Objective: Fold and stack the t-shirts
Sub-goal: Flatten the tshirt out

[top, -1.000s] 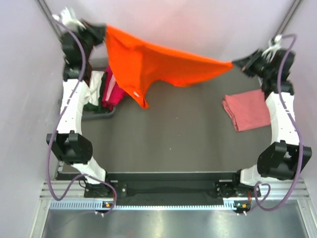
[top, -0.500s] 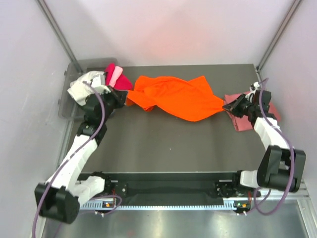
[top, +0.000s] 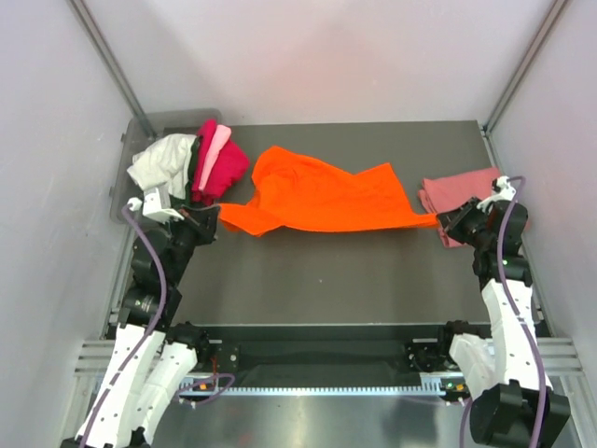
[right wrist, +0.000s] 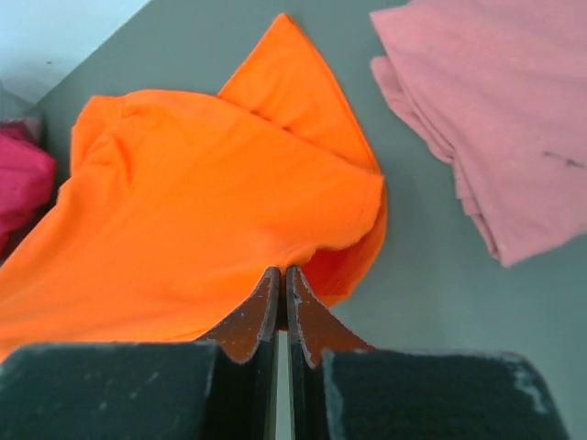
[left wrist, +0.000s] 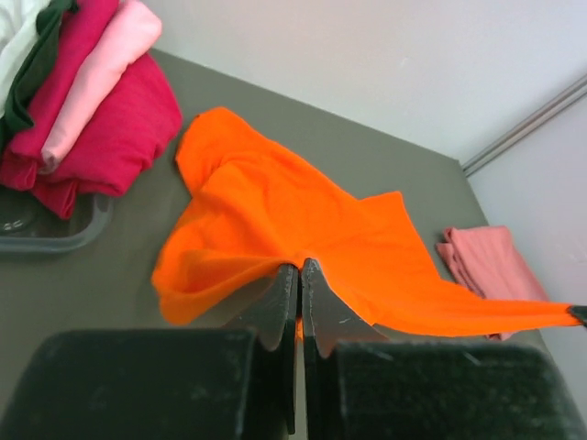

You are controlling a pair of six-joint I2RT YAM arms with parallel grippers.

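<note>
A bright orange t-shirt (top: pixel 322 198) lies stretched across the middle of the dark table, rumpled and partly doubled over. My left gripper (top: pixel 215 217) is shut on its left corner (left wrist: pixel 300 264), well above the table. My right gripper (top: pixel 440 220) is shut on its right corner (right wrist: pixel 282 270). A folded salmon-pink t-shirt (top: pixel 462 193) rests at the right edge, just behind the right gripper, and shows too in the right wrist view (right wrist: pixel 500 110). Magenta (top: pixel 217 168), light pink (left wrist: pixel 96 69), white (top: pixel 163 163) and dark green t-shirts are piled at the back left.
A grey plastic bin (left wrist: pixel 55 234) holds the pile of shirts at the table's back left corner. White walls close in the left, back and right sides. The arm bases stand at the near edge.
Both arms have dropped from high above the table and drawn back toward the near edge. The orange shirt came down with them and now lies spread on the table.
</note>
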